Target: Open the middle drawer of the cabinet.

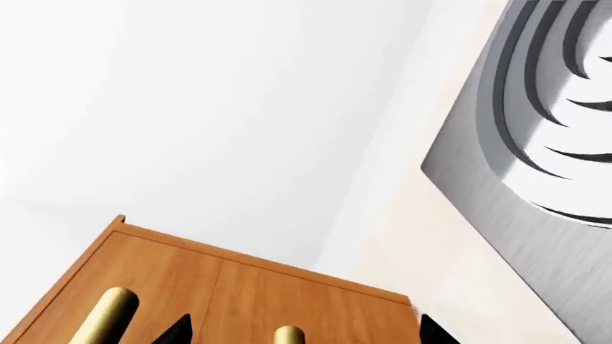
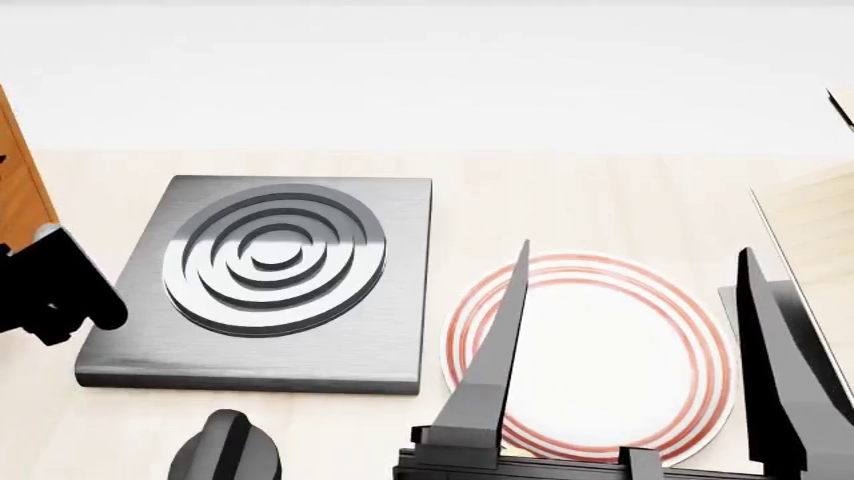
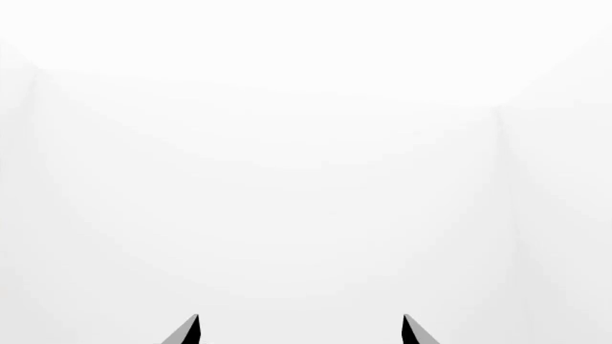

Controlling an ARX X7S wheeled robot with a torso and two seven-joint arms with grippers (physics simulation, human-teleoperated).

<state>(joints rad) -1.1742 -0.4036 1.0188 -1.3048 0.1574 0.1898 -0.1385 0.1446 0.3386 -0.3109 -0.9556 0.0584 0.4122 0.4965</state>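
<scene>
The right gripper (image 2: 627, 360) has long, dark grey, blade-like fingers tapering to points on a black bar. At 9 o'clock, the left arm (image 2: 54, 290) is black with a grey edge.

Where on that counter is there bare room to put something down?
A bare strip runs behind the stove plate and, wider, behind the red-ringed plate, up to the white wall. A narrow gap lies between those two. The front edge is crowded by the right claw; the left side by the cabinet.

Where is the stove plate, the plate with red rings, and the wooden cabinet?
stove plate (image 2: 274, 262): head view, on its ringed middle.
plate with red rings (image 2: 601, 355): head view, on its white middle.
cabinet (image 1: 229, 287): left wrist view, on its wood front.
</scene>
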